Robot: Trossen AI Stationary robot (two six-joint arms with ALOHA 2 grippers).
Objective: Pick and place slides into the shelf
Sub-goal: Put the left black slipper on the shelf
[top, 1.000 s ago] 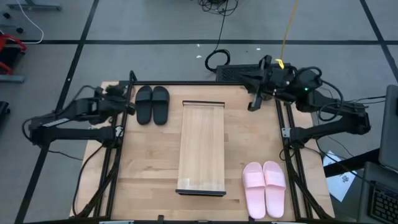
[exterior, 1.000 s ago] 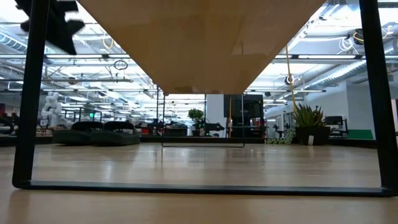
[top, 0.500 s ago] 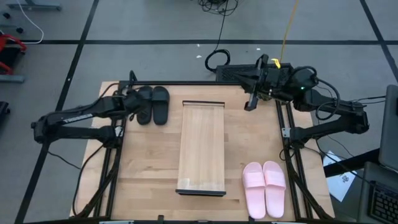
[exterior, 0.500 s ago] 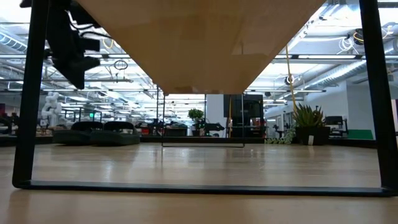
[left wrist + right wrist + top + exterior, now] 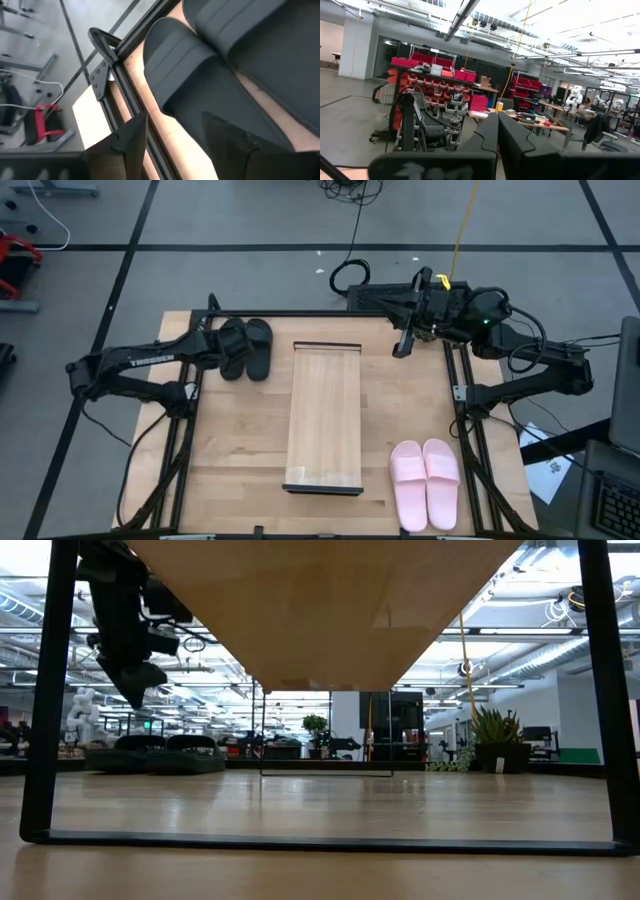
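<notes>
Black slides [image 5: 246, 348], pink slides [image 5: 425, 482]

Left arm's stretched across the table's far left corner, left gripper [image 5: 232, 346] tipped down low with its fingers [image 5: 131, 137] spread apart. Right arm's parked at the far right corner, right gripper [image 5: 402, 345] closed, fingers [image 5: 492, 134] pressed together.

Matte black rubbery-looking slides [image 5: 246, 347]: smooth, dull finish; wide straps carry shallow moulded ridges [image 5: 176, 49]. Pale pink slides [image 5: 426, 481]: same matt, foam-like look. Long light-wood shelf [image 5: 325, 419]: pale satin wood, fine grain, thin black metal end frame. Light wooden counter [image 5: 230, 450]: slightly warmer tone, smooth, soft sheen in low view. Counter-edge rails [image 5: 125, 92]: black matt metal. Left tool [image 5: 185, 142] fingers [image 5: 131, 137]: dark matt plastic.
</notes>
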